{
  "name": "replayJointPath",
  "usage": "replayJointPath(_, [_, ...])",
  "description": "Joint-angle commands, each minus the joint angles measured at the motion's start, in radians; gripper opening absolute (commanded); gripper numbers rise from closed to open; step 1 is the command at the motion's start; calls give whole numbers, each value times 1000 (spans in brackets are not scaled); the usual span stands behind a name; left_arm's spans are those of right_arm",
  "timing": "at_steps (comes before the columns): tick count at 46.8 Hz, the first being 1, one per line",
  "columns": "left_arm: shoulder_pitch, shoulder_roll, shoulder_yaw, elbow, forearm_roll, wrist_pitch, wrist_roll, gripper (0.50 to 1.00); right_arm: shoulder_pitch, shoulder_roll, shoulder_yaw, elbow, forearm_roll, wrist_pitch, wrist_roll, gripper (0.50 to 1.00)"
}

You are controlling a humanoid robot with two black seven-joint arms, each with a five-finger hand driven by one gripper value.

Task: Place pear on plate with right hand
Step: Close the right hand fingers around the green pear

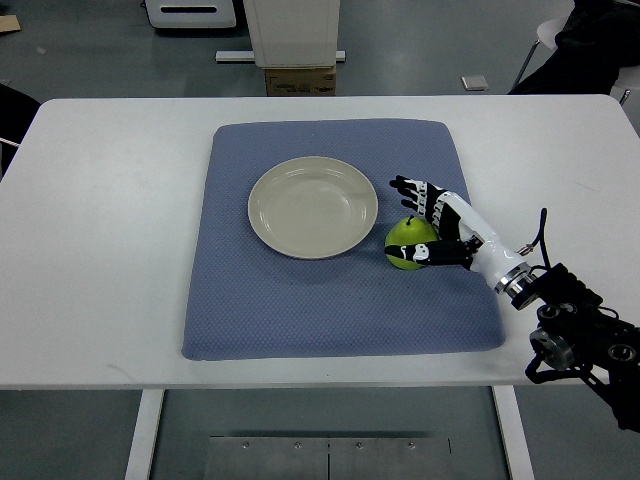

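A green pear [407, 245] sits on the blue mat [300, 300], just right of the beige plate [313, 207], which holds nothing. My right hand [411, 221] reaches in from the lower right and is right up against the pear. Its black-tipped fingers [412, 192] stretch out straight past the pear's far side, and the thumb lies along the near side, touching the fruit. The fingers are spread and not curled around the pear, so the hand is open. The pear rests on the mat. No left arm shows in the top view.
The mat lies in the middle of a white table [100, 250]. A cardboard box [300, 78] and a white cabinet stand on the floor beyond the far edge. A dark object [590, 45] sits past the far right corner.
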Motion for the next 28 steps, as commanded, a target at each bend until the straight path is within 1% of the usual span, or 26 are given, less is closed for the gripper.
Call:
replayJointPath(1, [0,0,0,0,0,0,0,1000,-1,0,-16,-6,0,-22,0,981])
replayJointPath(12, [0,0,0,0,0,0,0,1000,-1,9,-27,-30,-1,-62,0,981])
replayJointPath(28, [0,0,0,0,0,0,0,1000,-1,34,-68,-98,0,-110,0,972])
